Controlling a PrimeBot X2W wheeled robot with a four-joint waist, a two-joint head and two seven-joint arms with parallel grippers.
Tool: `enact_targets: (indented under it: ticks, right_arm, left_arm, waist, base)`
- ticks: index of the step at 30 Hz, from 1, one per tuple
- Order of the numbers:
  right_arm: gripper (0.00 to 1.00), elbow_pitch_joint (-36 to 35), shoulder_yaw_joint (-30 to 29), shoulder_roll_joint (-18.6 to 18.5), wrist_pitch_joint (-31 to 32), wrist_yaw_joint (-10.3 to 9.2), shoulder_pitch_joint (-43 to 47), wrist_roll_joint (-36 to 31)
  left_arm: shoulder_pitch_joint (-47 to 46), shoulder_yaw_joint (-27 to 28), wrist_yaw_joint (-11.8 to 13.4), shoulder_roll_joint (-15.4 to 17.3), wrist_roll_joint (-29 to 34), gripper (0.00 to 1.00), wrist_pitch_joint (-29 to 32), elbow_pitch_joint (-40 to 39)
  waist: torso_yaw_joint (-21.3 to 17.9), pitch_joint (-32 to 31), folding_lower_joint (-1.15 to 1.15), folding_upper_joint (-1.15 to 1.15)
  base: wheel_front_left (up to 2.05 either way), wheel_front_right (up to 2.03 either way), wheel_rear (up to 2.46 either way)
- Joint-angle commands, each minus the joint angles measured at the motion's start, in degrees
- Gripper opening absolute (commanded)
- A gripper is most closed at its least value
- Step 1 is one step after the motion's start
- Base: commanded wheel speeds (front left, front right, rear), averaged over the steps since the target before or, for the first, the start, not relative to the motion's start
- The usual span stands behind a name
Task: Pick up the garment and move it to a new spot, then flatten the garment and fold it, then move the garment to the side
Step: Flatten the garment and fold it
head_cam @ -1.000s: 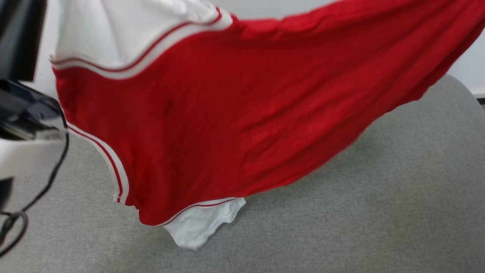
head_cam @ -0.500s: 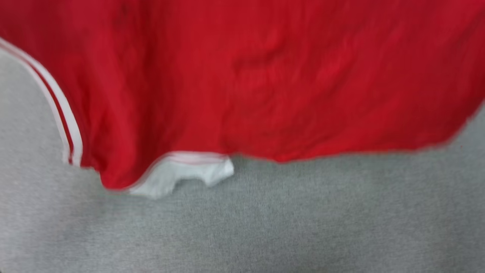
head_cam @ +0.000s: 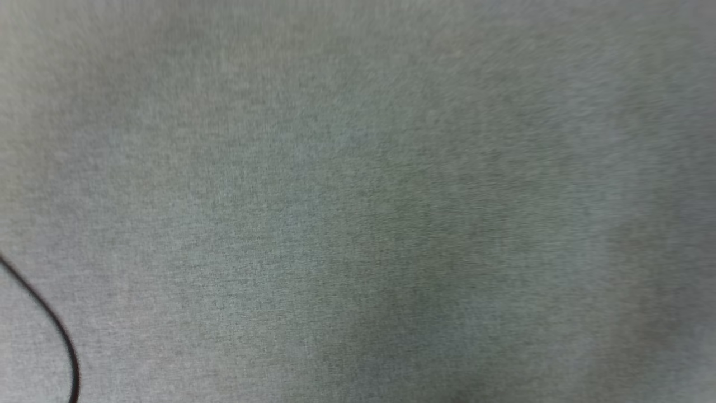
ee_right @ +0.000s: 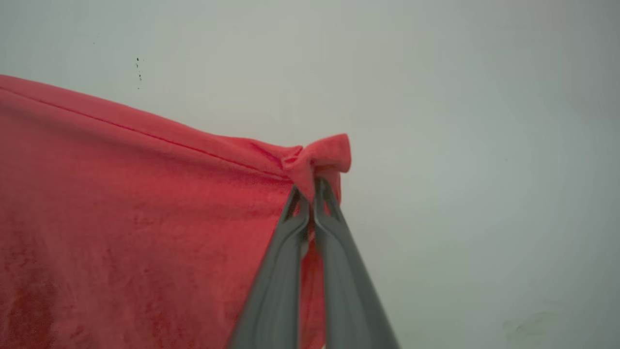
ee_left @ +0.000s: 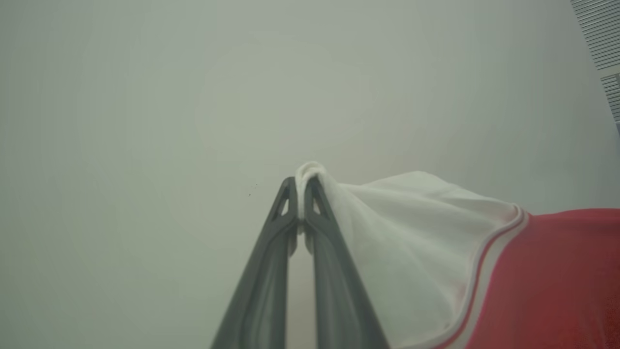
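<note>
Left claw [ee_left: 301, 188] and right claw [ee_right: 312, 189] are both pinched shut on the garment [ee_left: 436, 242].

The left claw's fingers press together on a bunched tip of white sleeve. The cloth falls away to its right: white, striped trim, then red. The right claw nips a puckered red hem corner, with the cloth hanging to its left. Both claws point at a pale wall [ee_left: 145, 97]. The head view shows the grey surface [head_cam: 358, 201] and a thin black cable [head_cam: 60, 334].

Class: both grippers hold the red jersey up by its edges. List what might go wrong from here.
The left gripper pinches the garment by just the tip of its white sleeve; it might slip free.
The right gripper clamps a bunched red corner, so that edge may land creased.
</note>
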Motion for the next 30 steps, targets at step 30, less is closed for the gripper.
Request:
enact_targets:
  ticks: [30]
  right_arm:
    - [0.00, 20.2, 20.8, -4.8, -18.8, -0.04, 30.8, 9.0]
  left_arm:
    - [45.5, -15.8, -1.3, -7.4, -10.0, 0.00, -16.0, 7.3]
  waist:
    - [7.4, -7.0, -0.02, 0.00]
  base:
    - [0.00, 0.00, 0.00]
